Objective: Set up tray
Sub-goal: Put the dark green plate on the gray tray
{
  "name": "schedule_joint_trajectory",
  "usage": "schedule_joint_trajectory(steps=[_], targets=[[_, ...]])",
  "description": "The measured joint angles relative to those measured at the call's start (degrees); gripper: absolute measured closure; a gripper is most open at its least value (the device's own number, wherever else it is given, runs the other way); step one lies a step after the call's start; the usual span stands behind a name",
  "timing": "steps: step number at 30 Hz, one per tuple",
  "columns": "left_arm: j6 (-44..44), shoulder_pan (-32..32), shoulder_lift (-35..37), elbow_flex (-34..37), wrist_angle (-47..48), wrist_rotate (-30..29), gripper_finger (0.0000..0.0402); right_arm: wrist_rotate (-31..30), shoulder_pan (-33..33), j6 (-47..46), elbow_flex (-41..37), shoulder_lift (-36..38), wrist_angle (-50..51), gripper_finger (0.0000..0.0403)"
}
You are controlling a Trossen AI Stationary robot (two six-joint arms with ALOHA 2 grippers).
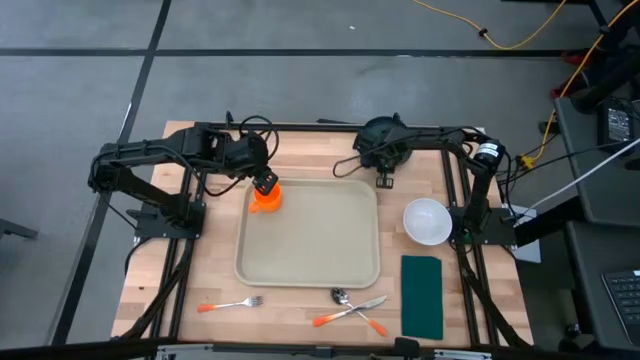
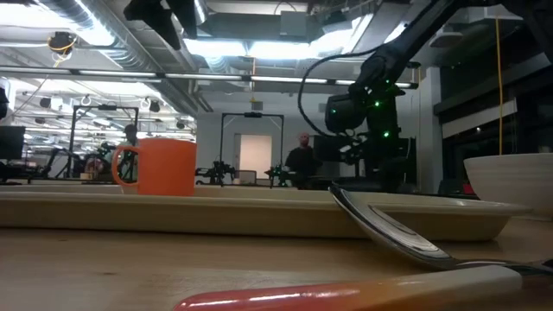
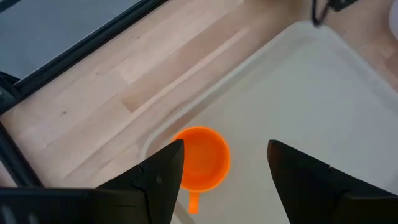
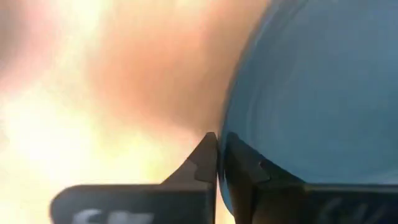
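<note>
At the far edge of the bench, the right gripper [image 4: 217, 155] has its jaws pressed almost together on the rim of a dark teal plate [image 4: 311, 93], and I judge it is pinching this plate. Over the far left corner of the tray [image 1: 310, 240], the left gripper [image 3: 221, 165] hangs with jaws spread above an orange cup [image 1: 266, 197] that stands inside the tray. Only the cup seems placed. Outside remain a white bowl [image 1: 427, 221] and green napkin [image 1: 422, 296] by the right edge, and fork [image 1: 230, 304], spoon [image 1: 355, 308] and knife [image 1: 345, 312] along the near edge.
</note>
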State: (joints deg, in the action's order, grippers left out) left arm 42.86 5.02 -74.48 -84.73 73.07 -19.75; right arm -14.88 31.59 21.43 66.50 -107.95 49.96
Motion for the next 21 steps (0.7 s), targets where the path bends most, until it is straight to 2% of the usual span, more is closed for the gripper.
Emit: schedule_joint_trajectory(steps=[6, 9, 13, 16, 21], targets=[[-2.99, 0.00, 0.00, 0.00, 0.21, -0.93, 0.0176, 1.66, -0.71, -2.13, 5.36, 6.39, 9.31, 0.0393], [-4.16, 0.00, 0.00, 0.00, 0.41, -2.43, 0.0176, 3.60, -1.37, -3.44, 10.54, 10.99, 15.69, 0.0392], [-5.75, 0.00, 0.00, 0.00, 0.43, -3.82, 0.0176, 9.33, -1.81, -5.06, 22.40, 17.00, 30.65, 0.0393], [-6.51, 0.00, 0.00, 0.00, 0.43, -5.00, 0.0176, 15.43, -1.63, -8.46, 34.69, 21.31, 39.04, 0.0393], [-6.79, 0.00, 0.00, 0.00, 0.45, -7.69, 0.0177, 26.10, -1.89, -16.76, 49.21, 28.66, 38.98, 0.0393]])
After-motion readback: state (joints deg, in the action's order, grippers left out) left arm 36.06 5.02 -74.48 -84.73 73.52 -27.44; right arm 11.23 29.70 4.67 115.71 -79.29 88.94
